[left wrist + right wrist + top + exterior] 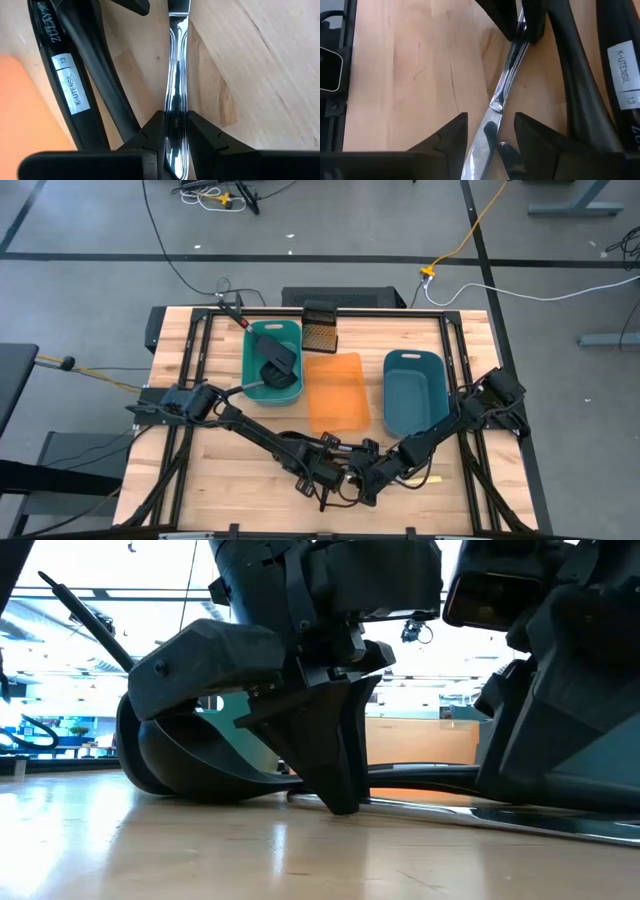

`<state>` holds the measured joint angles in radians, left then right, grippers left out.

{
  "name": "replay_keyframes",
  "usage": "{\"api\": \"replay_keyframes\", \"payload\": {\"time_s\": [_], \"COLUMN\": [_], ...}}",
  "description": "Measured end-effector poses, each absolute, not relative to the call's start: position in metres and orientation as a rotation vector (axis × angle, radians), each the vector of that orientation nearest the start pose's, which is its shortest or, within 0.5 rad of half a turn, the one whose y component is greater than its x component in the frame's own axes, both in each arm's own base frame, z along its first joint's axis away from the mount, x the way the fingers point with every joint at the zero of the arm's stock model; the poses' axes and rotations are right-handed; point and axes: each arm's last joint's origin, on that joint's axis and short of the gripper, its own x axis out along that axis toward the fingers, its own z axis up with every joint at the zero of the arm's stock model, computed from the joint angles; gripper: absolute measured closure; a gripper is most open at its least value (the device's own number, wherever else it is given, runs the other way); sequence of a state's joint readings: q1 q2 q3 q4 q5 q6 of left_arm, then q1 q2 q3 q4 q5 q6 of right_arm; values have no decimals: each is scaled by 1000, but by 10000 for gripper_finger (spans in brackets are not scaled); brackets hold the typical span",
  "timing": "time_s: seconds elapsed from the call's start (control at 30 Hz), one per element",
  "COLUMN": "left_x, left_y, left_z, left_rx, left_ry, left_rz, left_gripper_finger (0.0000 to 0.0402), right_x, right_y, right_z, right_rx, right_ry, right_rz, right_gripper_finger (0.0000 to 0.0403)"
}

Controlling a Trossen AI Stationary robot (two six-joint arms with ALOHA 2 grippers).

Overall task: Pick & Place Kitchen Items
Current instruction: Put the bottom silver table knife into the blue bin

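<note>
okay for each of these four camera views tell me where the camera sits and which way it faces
High: overhead, facing down; both arms meet at the table's near edge.
Low: table height, facing level; left gripper fills it.
Left wrist: faces its fingers shut on the silvery cutlery piece.
Right wrist: faces the right gripper, open astride it.
Both wrist views share that piece and a black ladle handle.

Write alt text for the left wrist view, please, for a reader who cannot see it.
The left tool is shut on the handle of a silvery cutlery piece lying on the wooden table. A black ladle handle with a white label lies beside it, near an orange tray.
</note>
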<state>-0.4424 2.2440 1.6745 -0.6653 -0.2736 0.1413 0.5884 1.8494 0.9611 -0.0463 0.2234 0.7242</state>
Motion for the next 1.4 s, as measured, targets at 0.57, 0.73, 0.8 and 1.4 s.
{"api": "replay_keyframes", "payload": {"time_s": [0.57,0.73,0.8,1.4], "left_x": [404,402,402,403], "left_y": [-206,-210,-210,-210], "left_z": [138,138,138,139], "left_rx": [661,687,689,716], "left_ry": [1121,1110,1107,1094], "left_rz": [-166,-151,-147,-106], "left_gripper_finger": [336,336,336,336], "right_x": [300,300,300,301], "right_y": [179,179,179,176], "right_z": [126,126,126,122], "right_rx": [396,417,422,442], "right_ry": [997,1015,1020,1051], "right_rz": [21,40,46,35], "right_gripper_finger": [230,230,230,270]}}
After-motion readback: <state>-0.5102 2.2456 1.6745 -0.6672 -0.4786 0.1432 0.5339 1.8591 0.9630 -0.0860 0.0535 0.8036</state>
